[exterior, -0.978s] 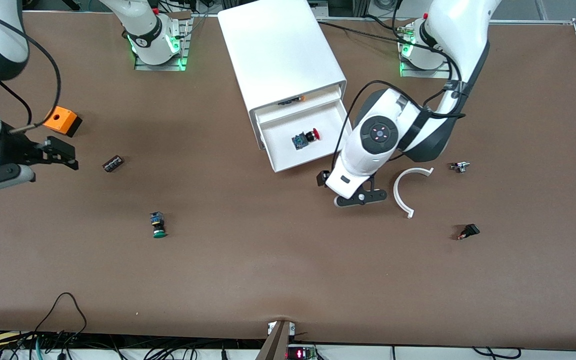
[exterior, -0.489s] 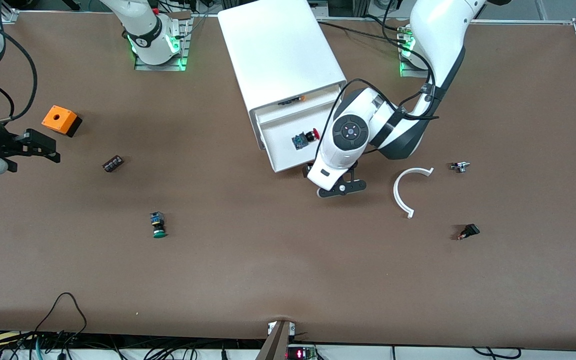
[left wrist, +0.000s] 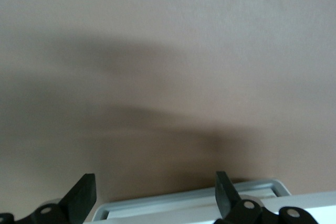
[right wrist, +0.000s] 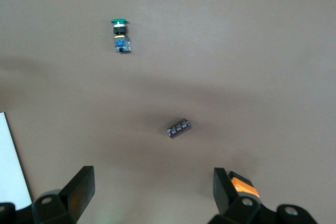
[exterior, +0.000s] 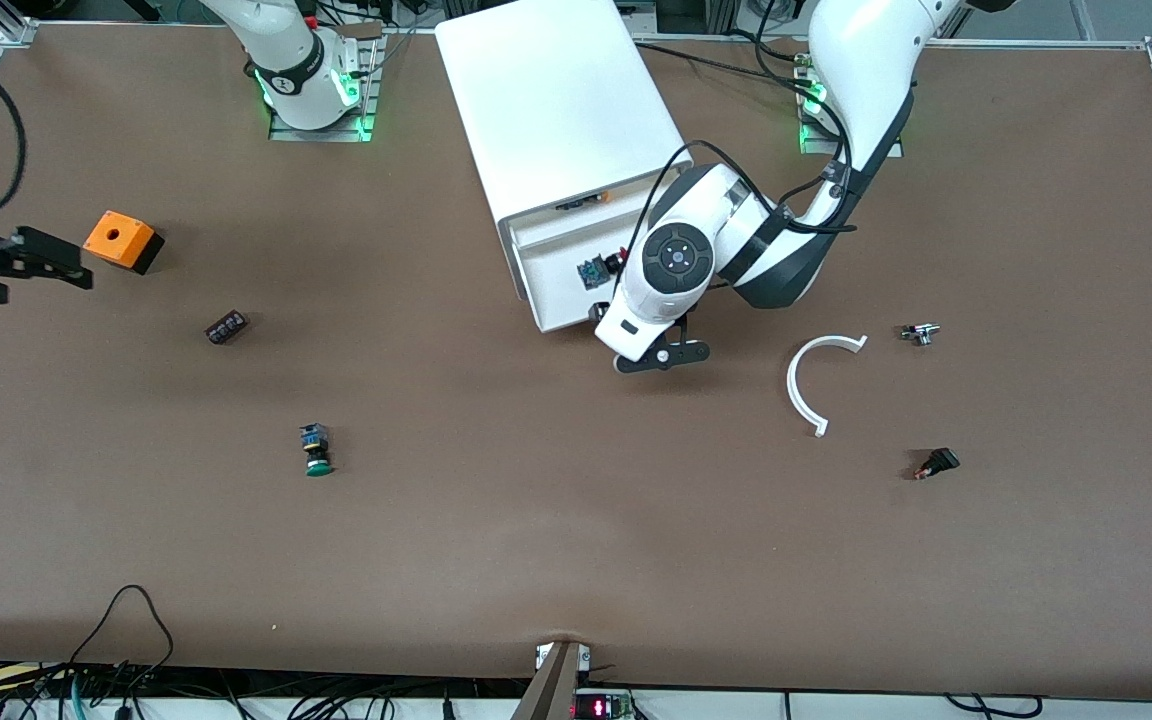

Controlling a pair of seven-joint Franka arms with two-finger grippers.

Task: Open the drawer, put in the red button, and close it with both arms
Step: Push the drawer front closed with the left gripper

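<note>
The white cabinet [exterior: 561, 100] stands at the table's middle with its lowest drawer [exterior: 556, 290] pulled out. The red button [exterior: 593, 271] lies in the drawer, its red cap mostly hidden by the left arm. My left gripper [exterior: 648, 352] is open and empty at the drawer's front rim. In the left wrist view the rim [left wrist: 189, 200] lies between the spread fingers of that gripper [left wrist: 154, 182]. My right gripper [exterior: 54, 262] is open and empty over the table at the right arm's end, beside the orange box. It also shows in the right wrist view [right wrist: 152, 174].
An orange box [exterior: 122, 240], a small black part [exterior: 226, 327] and a green-capped button [exterior: 315, 450] lie toward the right arm's end. A white curved piece [exterior: 804, 385] and two small parts [exterior: 919, 333] [exterior: 937, 463] lie toward the left arm's end.
My left gripper has moved from beside the drawer to its front rim, and the drawer has slid in a little. My right gripper has drawn back toward its end of the table.
</note>
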